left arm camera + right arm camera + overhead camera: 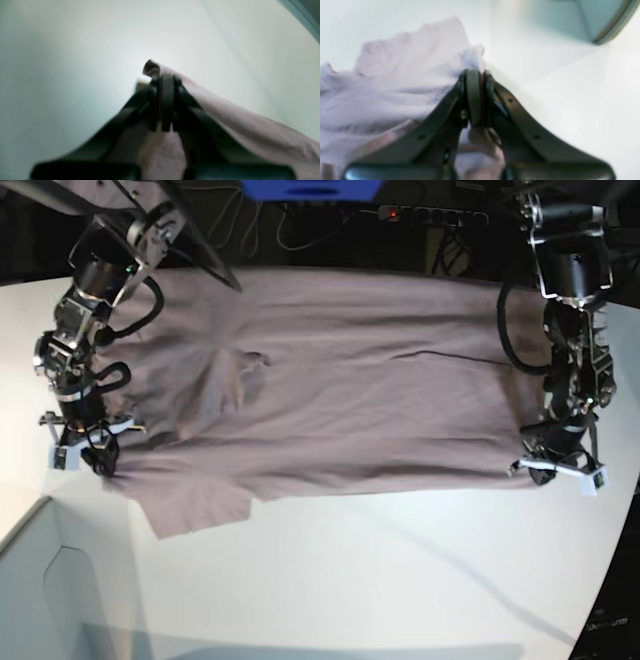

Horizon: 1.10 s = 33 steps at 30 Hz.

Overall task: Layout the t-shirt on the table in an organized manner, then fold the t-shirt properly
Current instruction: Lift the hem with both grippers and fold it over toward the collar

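Left wrist view: the left gripper (166,77) has its jaws pressed together on an edge of the t-shirt (250,130), a small curl of cloth poking out past the tips; the white table (62,75) lies beyond.

Right wrist view: the right gripper (475,75) is likewise clamped tight on a bunched fold of the t-shirt (395,85), with wrinkled cloth running off to one side (the picture is soft, so finer detail is lost).

Base view: the t-shirt (340,380) lies spread across the table (380,580), mostly flat, one sleeve sticking out at its near edge; the left gripper (560,465) pinches one near corner, the right gripper (85,450) the other.

Step in hand: probably the layout or the start of a fold.

Next move: both arms should likely travel together, keeping the held edge taut.
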Each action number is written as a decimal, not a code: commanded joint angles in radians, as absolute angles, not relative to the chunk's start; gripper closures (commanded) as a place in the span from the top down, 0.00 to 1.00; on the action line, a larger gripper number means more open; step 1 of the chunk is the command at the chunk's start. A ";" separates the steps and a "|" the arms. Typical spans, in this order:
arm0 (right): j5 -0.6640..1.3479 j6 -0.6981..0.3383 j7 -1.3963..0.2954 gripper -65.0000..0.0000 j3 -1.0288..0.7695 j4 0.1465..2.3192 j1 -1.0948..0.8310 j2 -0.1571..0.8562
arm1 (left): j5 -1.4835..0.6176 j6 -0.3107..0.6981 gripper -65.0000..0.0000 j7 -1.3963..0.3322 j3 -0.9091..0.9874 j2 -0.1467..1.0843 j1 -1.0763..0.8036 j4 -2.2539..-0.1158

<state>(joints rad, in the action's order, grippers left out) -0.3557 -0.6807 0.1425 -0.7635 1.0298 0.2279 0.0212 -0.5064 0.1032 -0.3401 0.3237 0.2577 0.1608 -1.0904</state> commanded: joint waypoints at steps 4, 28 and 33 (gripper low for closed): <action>-0.288 -0.698 0.174 0.00 -0.700 1.170 0.142 0.036 | -0.542 0.110 0.00 -0.312 0.328 0.272 0.128 -1.182; -0.163 -0.698 0.183 0.00 -0.591 1.497 -0.354 0.044 | -0.667 0.117 0.00 -0.303 0.437 0.265 -0.306 -1.501; -0.163 -0.698 0.183 0.00 -0.598 1.497 -0.383 0.044 | -0.745 0.119 0.00 -0.311 0.532 0.252 -0.378 -1.515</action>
<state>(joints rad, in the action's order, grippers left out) -0.1787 -0.6991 0.1543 -0.5907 1.4803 -0.3832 0.0330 -0.7372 0.1158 -0.3321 0.5289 0.2436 -0.3779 -1.4982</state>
